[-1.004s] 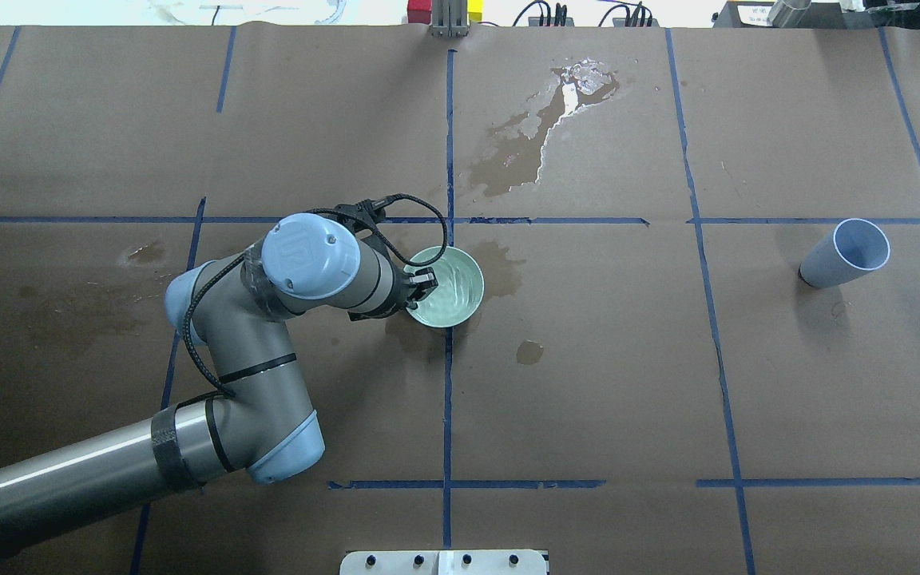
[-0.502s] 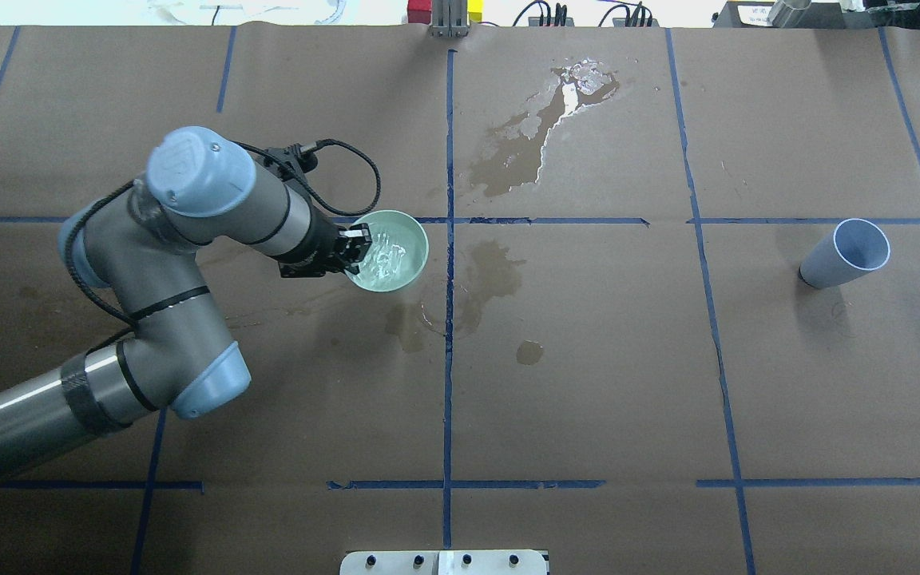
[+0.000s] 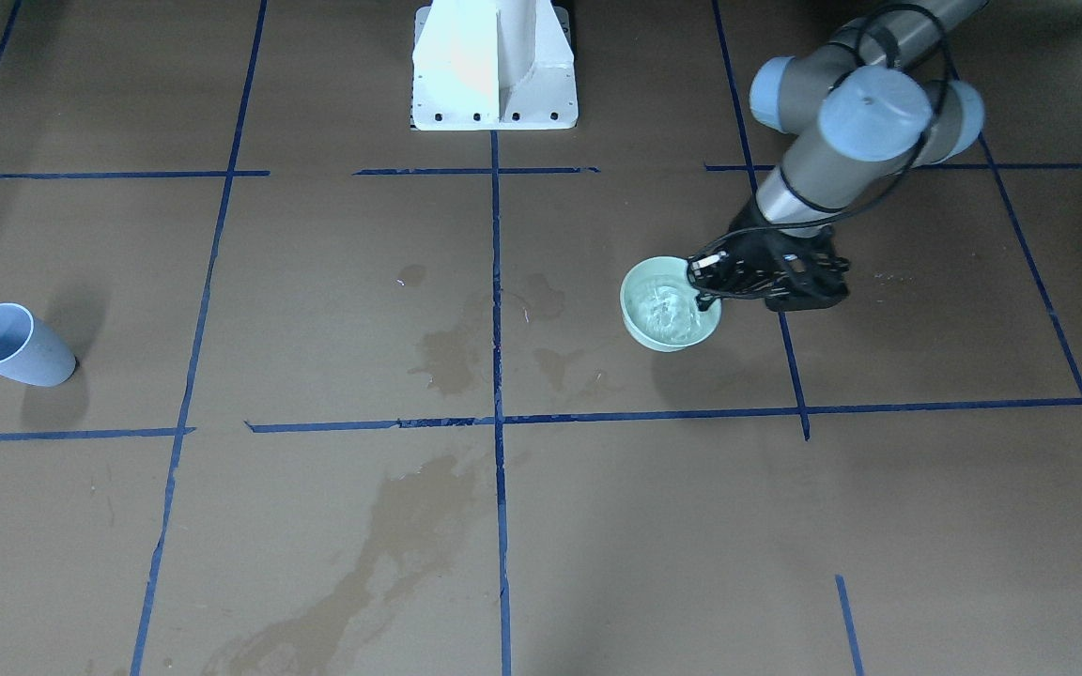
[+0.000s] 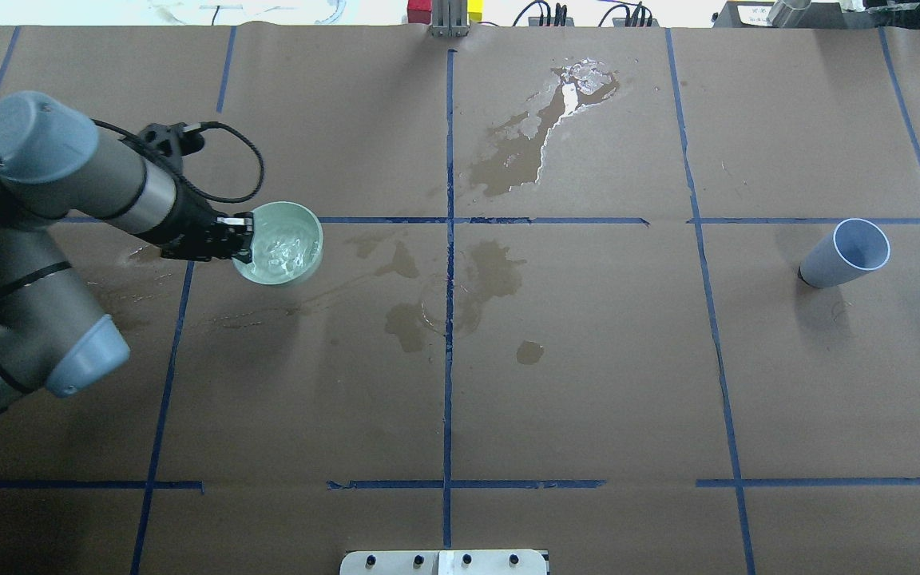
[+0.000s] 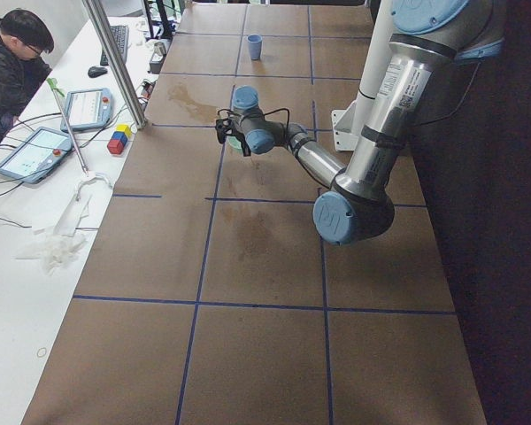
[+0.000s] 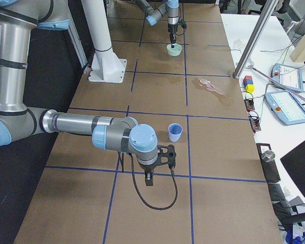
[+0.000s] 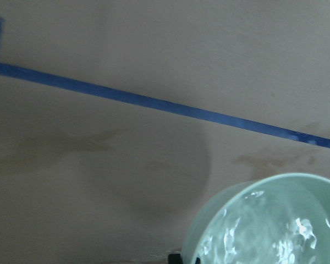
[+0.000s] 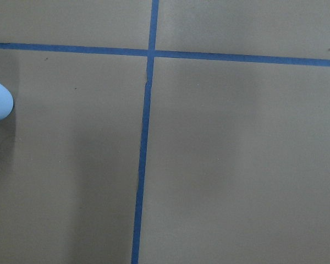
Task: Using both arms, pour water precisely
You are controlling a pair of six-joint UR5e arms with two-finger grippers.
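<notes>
One second has carried the water, rippling in its mint bowl, from the desk's centre toward your robot's left, farther from the pale blue cup; the left claw stays clamped on the rim, so pouring looks some way off. The right claw, near the cup, is apart. Wet stains mark the brown, blue-taped paper; a person sits beside tablets.

Bowl half beyond left wrist view's edge.
</notes>
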